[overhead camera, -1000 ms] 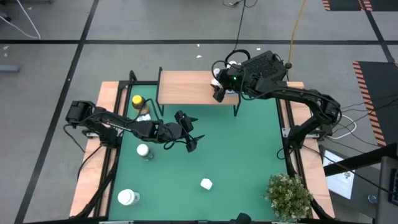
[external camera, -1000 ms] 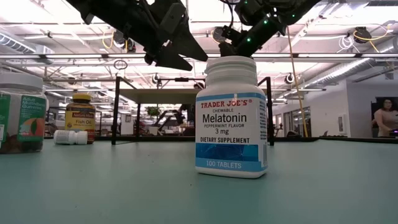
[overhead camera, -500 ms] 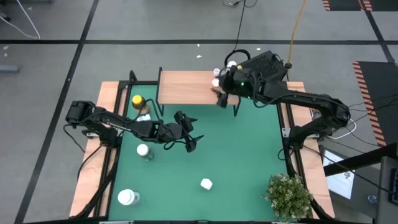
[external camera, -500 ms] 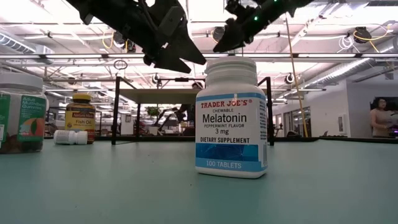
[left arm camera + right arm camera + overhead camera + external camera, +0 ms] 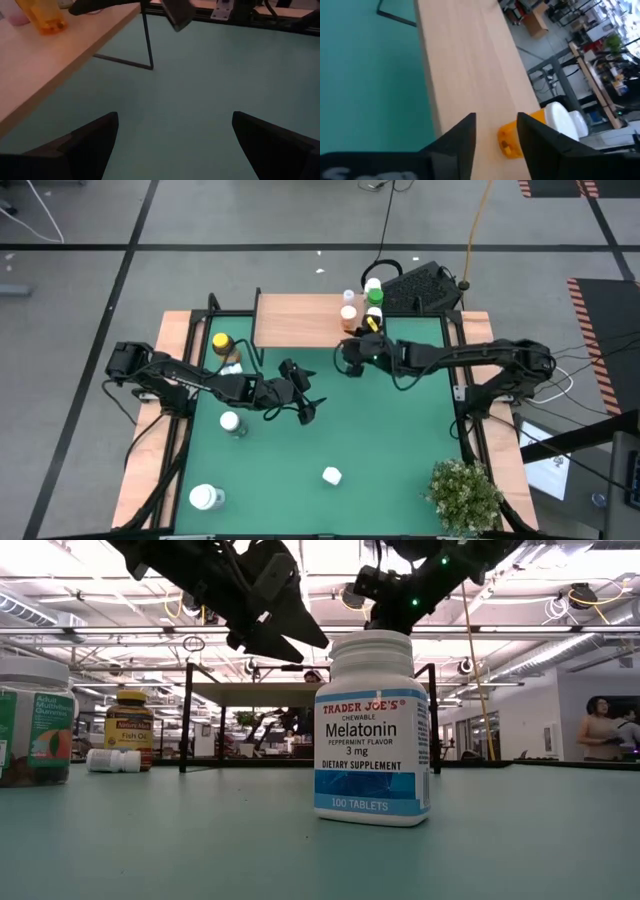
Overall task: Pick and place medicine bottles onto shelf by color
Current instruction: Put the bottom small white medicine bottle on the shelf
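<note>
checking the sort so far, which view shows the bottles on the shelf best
The high view: it shows the whole shelf from above, with the bottles clustered at its right end, a green cap among them. The right wrist view catches only an orange and a white one up close; the left wrist view only a few at its edge; the low view hides them.

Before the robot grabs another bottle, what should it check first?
1. Left gripper ready: ok. Its jaws are wide open and empty above the green table top.
2. Right gripper free: not ok. Its jaws are closing near the orange bottle on the shelf.
3. Room on the low light-wood shelf: ok. Bottles stand only at its right end, among them the green-capped bottle.
4. All bottles shelved: not ok. The white Melatonin bottle and the yellow-capped amber bottle are on the table.
5. Shelf bottles sorted by colour: cannot tell.
</note>
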Motion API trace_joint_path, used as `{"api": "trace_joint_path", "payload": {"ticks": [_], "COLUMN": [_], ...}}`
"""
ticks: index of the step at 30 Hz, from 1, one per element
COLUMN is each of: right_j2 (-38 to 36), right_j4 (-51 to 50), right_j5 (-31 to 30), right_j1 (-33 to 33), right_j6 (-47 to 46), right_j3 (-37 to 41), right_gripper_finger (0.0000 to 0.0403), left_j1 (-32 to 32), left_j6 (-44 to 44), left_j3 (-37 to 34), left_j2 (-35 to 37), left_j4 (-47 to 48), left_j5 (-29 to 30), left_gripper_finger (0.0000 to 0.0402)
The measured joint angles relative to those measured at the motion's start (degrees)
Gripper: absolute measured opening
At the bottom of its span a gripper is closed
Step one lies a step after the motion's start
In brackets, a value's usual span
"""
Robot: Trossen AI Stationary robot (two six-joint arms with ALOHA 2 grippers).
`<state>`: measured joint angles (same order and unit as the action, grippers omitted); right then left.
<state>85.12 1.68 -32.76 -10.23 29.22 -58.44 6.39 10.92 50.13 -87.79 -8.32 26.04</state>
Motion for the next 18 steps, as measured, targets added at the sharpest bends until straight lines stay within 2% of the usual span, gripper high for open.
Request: {"api": "trace_joint_path", "payload": {"ticks": [3, 8, 18], "right_j2": [0.0, 0.0, 0.0], "right_j4": [0.4, 0.6, 1.5], "right_j5": [0.2, 5.7, 5.9], "right_j1": [-2.0, -5.3, -7.4], "right_j6": [0.2, -1.1, -0.5], "right_j3": [0.2, 0.2, 0.2], "right_gripper_finger": [0.0113, 0.009, 0.0072], "left_j1": [-0.2, -0.7, -0.7], "left_j6": [-0.4, -0.5, -0.7], "left_j3": [0.0, 0.0, 0.0], "left_j2": [0.0, 0.0, 0.0], "left_j4": [-0.4, -0.4, -0.4], "left_j5": [0.0, 0.1, 0.1], "left_gripper_finger": [0.0392, 0.0392, 0.0392]}}
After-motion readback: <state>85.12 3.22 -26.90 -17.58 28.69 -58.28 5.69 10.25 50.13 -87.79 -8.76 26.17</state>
